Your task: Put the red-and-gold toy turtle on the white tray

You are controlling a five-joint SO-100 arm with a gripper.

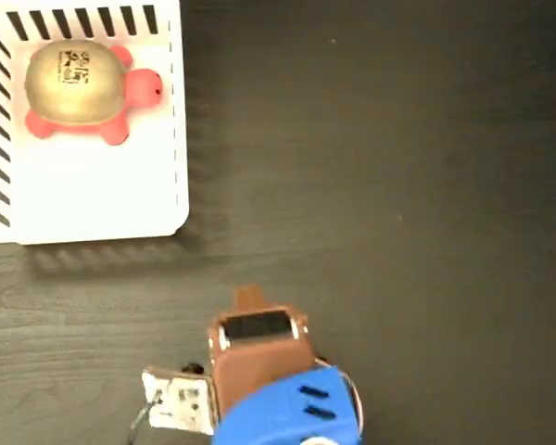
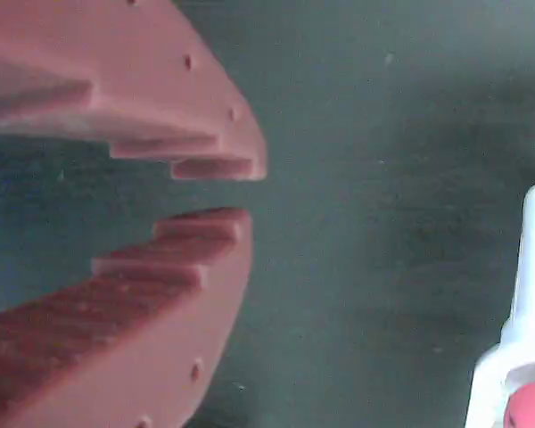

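Gold-shelled, the red-and-gold toy turtle [image 1: 82,89] is seen resting on the white tray [image 1: 93,199], far left; the gripper [image 2: 236,192], narrowly parted and empty, is parked near; nothing further appears needed.

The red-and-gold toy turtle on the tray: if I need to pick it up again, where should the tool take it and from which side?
Probably from above, across the gold shell of the turtle, the widest, rounded part. In the fixed view its head points right, with feet showing at the corners, so close the fingers on the shell's upper and lower flanks, between the feet. The tool is empty, its fingers slightly apart, and clear of the white tray.
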